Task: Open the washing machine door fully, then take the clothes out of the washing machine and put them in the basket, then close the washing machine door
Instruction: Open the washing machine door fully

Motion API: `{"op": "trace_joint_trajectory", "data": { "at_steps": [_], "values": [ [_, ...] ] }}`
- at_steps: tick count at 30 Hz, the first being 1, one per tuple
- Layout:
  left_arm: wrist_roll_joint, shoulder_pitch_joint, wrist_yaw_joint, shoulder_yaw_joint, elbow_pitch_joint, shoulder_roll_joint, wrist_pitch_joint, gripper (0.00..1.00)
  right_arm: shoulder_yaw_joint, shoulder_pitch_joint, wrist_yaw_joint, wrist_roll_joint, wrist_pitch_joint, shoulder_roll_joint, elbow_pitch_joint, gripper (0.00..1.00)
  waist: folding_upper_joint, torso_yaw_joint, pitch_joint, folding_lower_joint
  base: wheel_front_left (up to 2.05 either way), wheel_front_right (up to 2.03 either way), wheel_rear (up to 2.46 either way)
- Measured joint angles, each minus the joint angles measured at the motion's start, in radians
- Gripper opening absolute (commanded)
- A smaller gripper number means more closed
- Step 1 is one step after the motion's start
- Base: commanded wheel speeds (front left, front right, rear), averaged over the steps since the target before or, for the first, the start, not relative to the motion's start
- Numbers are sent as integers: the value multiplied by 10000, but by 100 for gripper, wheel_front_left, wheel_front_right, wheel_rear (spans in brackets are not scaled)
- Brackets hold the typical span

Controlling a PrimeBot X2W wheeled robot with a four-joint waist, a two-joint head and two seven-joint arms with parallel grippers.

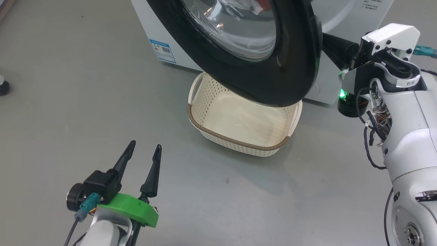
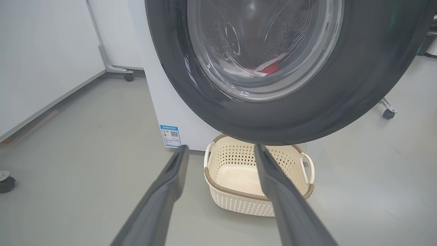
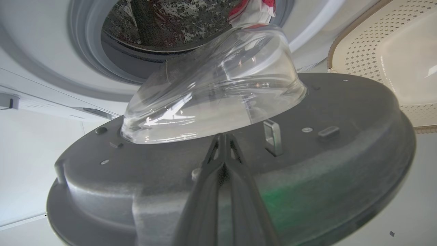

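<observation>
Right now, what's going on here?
The robot seems to be opening the door of the washer. Its right gripper, shut, has its tips at the door's inner face, beside the glass bowl, and the door stands partway out over the basket. The left gripper hangs open above the floor, left of the basket, holding nothing. The basket is empty; the clothes lie in the drum.

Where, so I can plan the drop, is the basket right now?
The basket sits on the floor mid head view, just in front of the washing machine, its far end tucked under the open washing machine door.
</observation>
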Motion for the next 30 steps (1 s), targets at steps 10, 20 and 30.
{"op": "trace_joint_trajectory", "data": {
  "at_steps": [10,20,30],
  "values": [
    [27,126,0,-44,-13,0,0,100,1110,621,21,959,706,56,-56,0,0,82,-168,0,0,0,0],
    [107,258,0,-104,-29,17,0,100,2199,1036,-69,1985,1189,40,-564,0,0,121,-266,0,0,0,0],
    [290,282,0,-184,-100,79,0,100,3442,1550,-178,2880,1296,69,-1350,0,0,227,-328,0,0,0,0]
  ]
}}
